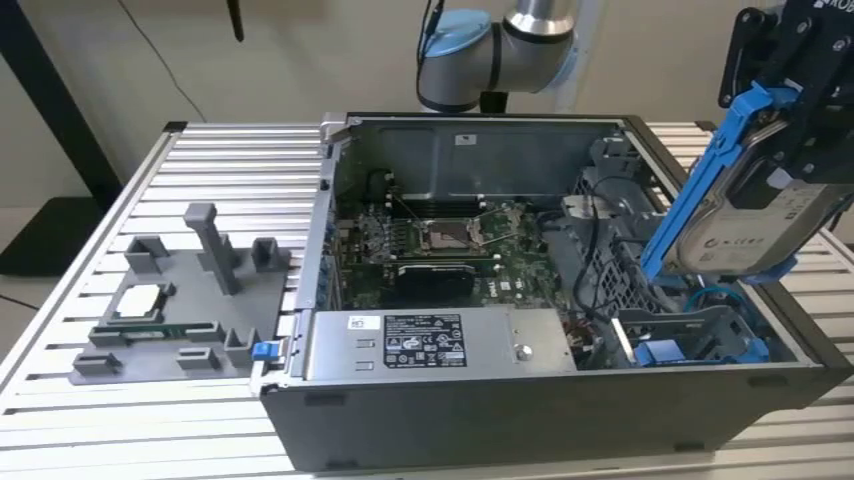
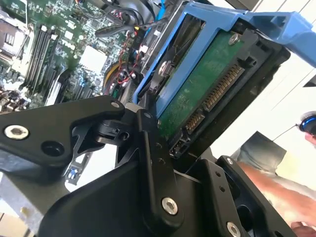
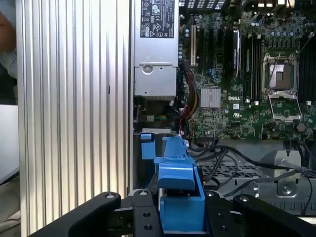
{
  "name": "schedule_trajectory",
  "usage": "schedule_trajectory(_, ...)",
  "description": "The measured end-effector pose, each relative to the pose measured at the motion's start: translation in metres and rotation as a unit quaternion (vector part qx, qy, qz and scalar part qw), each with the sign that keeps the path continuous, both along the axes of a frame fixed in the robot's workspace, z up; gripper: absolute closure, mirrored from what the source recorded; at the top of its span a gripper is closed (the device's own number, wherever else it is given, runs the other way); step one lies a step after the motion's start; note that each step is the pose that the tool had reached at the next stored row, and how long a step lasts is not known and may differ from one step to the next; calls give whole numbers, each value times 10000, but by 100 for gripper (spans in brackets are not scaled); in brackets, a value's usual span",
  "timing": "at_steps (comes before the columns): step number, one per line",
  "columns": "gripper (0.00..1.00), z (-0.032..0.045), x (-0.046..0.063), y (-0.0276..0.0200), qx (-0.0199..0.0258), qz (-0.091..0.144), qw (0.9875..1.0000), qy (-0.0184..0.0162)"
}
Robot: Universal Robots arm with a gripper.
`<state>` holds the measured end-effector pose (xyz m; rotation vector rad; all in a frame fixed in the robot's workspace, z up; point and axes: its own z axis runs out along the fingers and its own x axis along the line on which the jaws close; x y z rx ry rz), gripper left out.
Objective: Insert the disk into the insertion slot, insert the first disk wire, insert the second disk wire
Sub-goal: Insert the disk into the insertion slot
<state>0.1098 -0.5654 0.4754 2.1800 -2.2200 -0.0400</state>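
Note:
My gripper [image 1: 785, 150] is shut on the disk [image 1: 754, 215], a silver-grey drive in a bright blue carrier. It holds the disk tilted, high over the open case's side at the exterior view's right. Below it is the insertion slot [image 1: 694, 335], a grey drive cage with blue fittings. The disk is well clear of the slot. In the second wrist view the disk's green circuit board [image 2: 207, 94] and connectors face me, between black fingers [image 2: 150, 148]. The first wrist view has the blue carrier [image 3: 180, 195] held in the gripper [image 3: 181, 219]. A blue cable [image 1: 711, 298] lies by the cage; I cannot tell which are the disk wires.
The open computer case [image 1: 534, 420] stands on a slatted aluminium table [image 1: 200, 150]. Inside are the motherboard [image 1: 454, 240] and a grey power supply [image 1: 427, 345]. A grey fixture [image 1: 187, 300] sits at the exterior view's left. A person's arm [image 2: 276, 190] is near in the second wrist view.

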Motion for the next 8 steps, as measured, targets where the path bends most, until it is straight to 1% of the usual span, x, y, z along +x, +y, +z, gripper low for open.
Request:
schedule_trajectory(4,100,-18,0,0,0,0,10000,0)
schedule_trajectory(8,100,-54,0,-6,0,0,10000,0)
